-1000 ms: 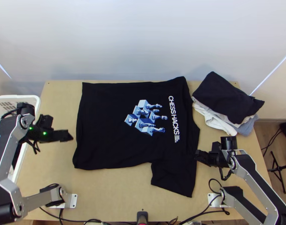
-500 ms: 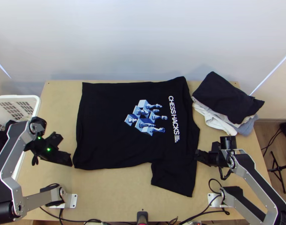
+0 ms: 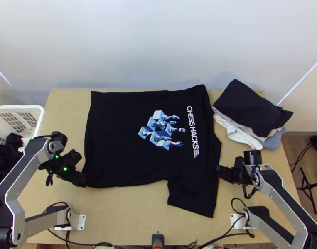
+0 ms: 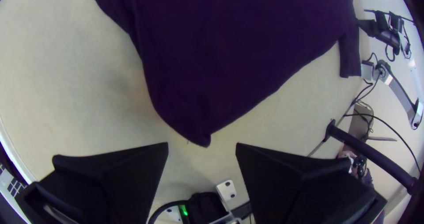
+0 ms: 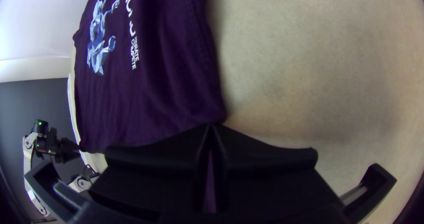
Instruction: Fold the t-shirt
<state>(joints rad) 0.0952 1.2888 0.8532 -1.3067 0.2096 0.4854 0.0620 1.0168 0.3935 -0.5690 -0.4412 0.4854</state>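
While our black right pincer [image 5: 211,125] clamps one black printed t-shirt [image 3: 116,137], our left pincer [image 4: 202,143], wide open, empty, has neared its hem corner. Next, we judge: grasp, then fold.

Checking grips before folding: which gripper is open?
The left gripper, its fingers apart by a corner of the t-shirt; the right gripper is closed on another edge.

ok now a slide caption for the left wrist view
Left tool open at a bottom corner of the dark t-shirt, which lies spread on the table.
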